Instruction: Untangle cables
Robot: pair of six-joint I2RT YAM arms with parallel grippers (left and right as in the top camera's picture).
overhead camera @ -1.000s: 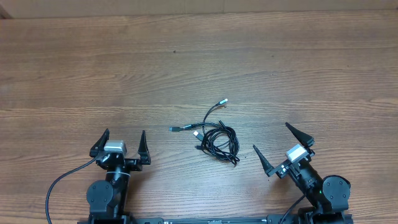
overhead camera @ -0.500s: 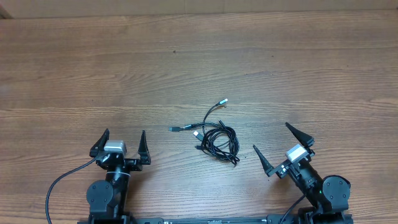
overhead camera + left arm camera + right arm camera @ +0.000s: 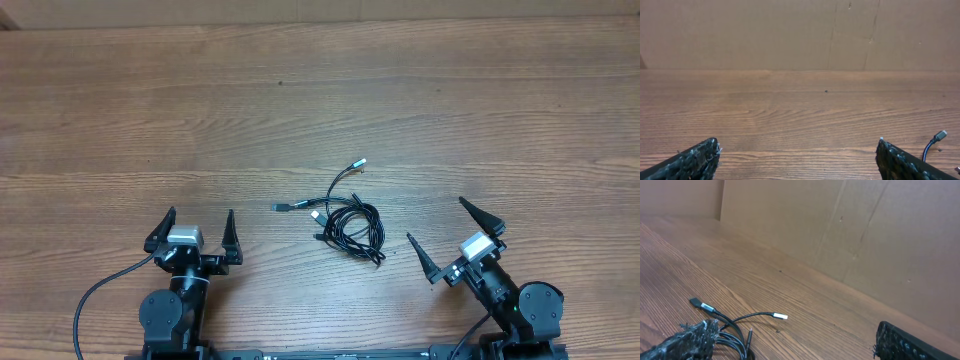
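Note:
The cables (image 3: 345, 218) lie in a small tangled black bunch on the wooden table, near the middle, with silver plug ends sticking out up and to the left. My left gripper (image 3: 194, 232) is open and empty, well left of the bunch. My right gripper (image 3: 452, 231) is open and empty, just right of it. In the right wrist view the cables (image 3: 735, 330) sit at lower left by the left finger of my right gripper (image 3: 795, 340). In the left wrist view only one plug end (image 3: 939, 136) shows at the right edge, and my left gripper (image 3: 797, 157) is open over bare wood.
The wooden table (image 3: 320, 100) stretches far behind the bunch. A brown cardboard wall (image 3: 800, 30) stands along the table's far edge. A thick black arm cable (image 3: 95, 300) runs beside the left arm base.

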